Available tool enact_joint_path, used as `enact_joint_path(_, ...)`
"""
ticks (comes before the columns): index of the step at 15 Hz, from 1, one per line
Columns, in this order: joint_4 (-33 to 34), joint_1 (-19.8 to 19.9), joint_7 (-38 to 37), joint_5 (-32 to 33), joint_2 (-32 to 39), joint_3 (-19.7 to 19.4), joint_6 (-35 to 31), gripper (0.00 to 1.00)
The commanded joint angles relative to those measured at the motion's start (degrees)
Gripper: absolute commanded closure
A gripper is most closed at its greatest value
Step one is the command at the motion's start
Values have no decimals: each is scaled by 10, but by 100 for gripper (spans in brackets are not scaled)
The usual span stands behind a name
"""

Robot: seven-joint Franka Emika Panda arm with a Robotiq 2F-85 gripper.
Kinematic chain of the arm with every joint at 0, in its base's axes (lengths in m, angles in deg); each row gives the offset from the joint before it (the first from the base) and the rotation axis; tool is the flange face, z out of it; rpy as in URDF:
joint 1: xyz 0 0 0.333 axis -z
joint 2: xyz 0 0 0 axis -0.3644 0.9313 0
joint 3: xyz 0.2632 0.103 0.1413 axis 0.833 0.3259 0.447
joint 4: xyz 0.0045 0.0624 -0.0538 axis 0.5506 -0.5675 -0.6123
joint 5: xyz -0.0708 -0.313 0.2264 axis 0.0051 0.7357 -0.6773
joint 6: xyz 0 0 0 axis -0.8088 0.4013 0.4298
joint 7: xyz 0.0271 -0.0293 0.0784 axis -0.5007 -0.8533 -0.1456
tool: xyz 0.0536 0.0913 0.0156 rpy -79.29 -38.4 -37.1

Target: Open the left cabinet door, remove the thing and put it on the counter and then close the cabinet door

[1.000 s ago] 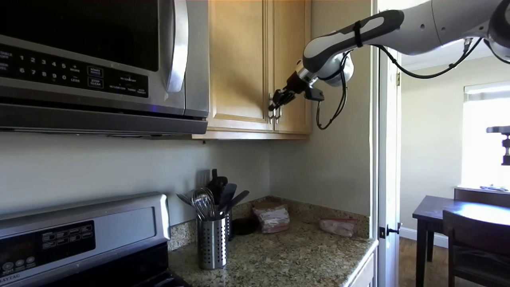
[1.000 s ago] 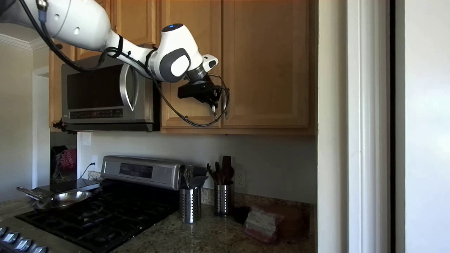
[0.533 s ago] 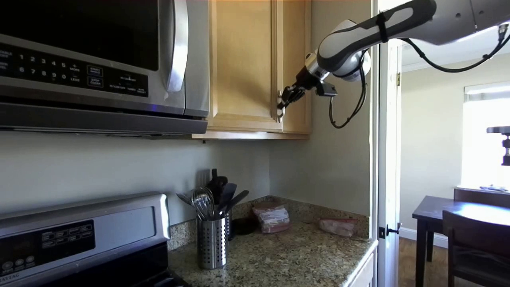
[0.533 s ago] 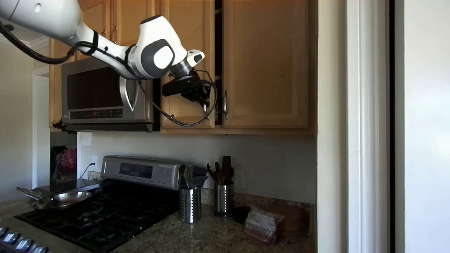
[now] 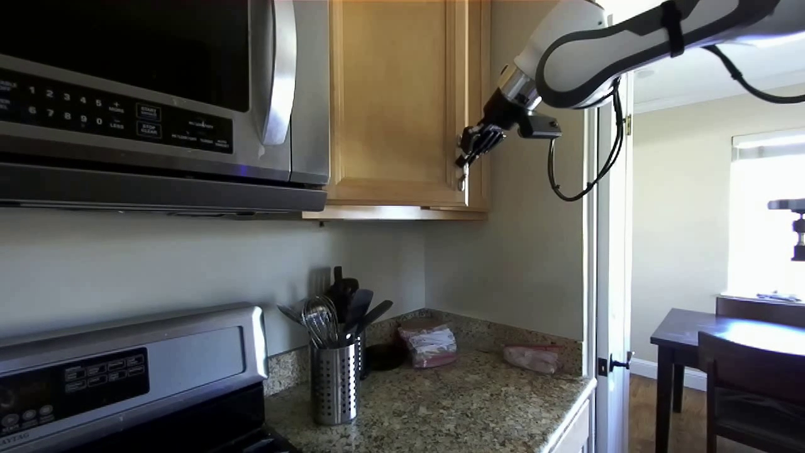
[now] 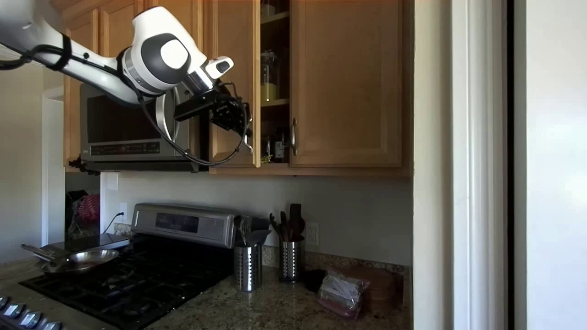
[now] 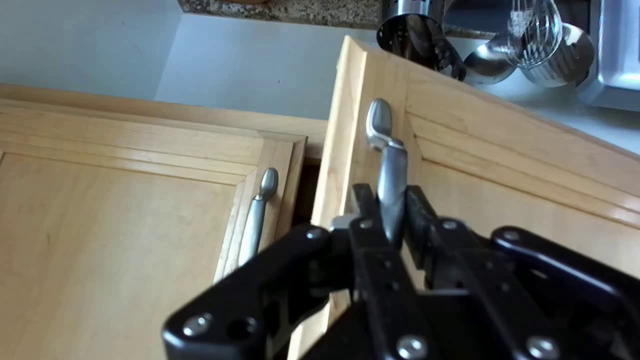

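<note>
One left cabinet door (image 6: 235, 34) in an exterior view: ajar, long axis vertical, free edge pointing outward. Gripper (image 7: 391, 197) nearly closed, pinching its upright bar handle (image 7: 392, 175). Farther right: small yellowish object (image 6: 266, 159) low in the opening, long axis unclear.

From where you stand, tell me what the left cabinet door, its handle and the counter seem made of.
Left cabinet door: light wood, possibly maple, satin finish; pale honey tone and frame joints show. Its handle: metal, perhaps steel or nickel, satin; smooth silvery sheen. Counter: likely polished granite, from brownish speckles and gloss.
</note>
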Motion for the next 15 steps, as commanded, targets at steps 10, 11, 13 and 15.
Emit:
enact_joint_path(10, -47, -125, 23, -26, -144, 100, 203, 46)
enact_joint_path(11, -48, -139, 35, -31, -147, 102, 215, 38)
enact_joint_path(13, -57, -165, 62, -35, -152, 96, 246, 25)
enact_joint_path(15, -66, -171, 83, -34, -158, 85, 270, 13)
